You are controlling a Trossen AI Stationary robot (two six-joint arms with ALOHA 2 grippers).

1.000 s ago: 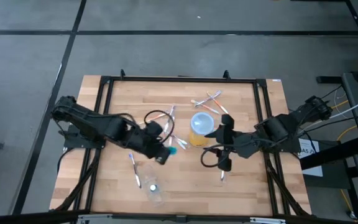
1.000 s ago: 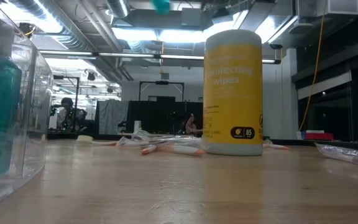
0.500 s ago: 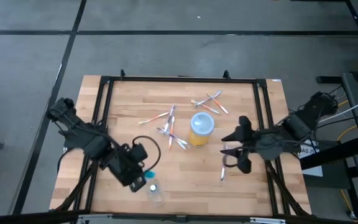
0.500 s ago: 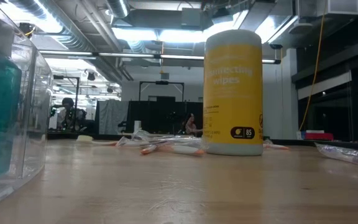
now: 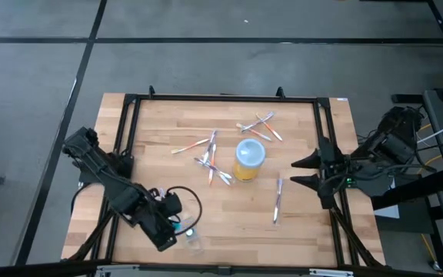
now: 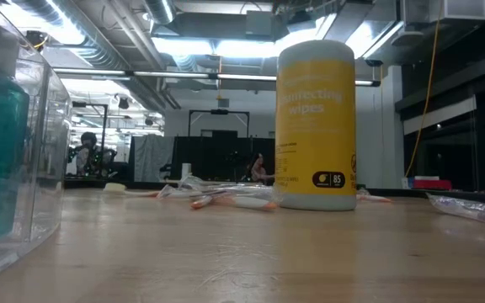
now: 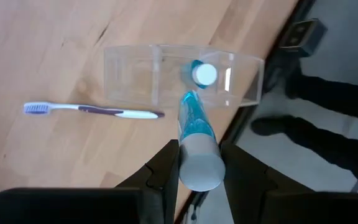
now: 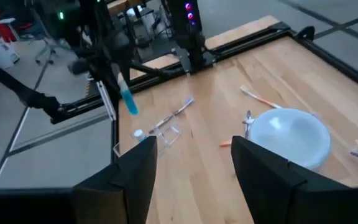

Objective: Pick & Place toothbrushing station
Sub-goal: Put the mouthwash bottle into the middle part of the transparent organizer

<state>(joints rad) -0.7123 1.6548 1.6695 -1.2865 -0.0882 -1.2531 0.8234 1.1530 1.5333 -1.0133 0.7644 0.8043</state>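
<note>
Right now we hold a teal tube over the clear box at the table's front-left corner.

Our left gripper (image 7: 199,163) has its jaws pinching a teal tube (image 7: 195,127), white cap end toward the camera — it hangs above the clear plastic box (image 7: 166,78), where another teal tube (image 7: 202,73) already stands. Beside the box lies a toothbrush (image 7: 92,111), flat on the table (image 5: 298,223). Near the table's middle stands the yellow wipes canister (image 5: 249,158) with its pale-blue top, loose toothbrushes (image 5: 210,154) scattered around it. Our right gripper (image 5: 304,171) waits at the right edge, jaws spread wide and holding nothing.
</note>
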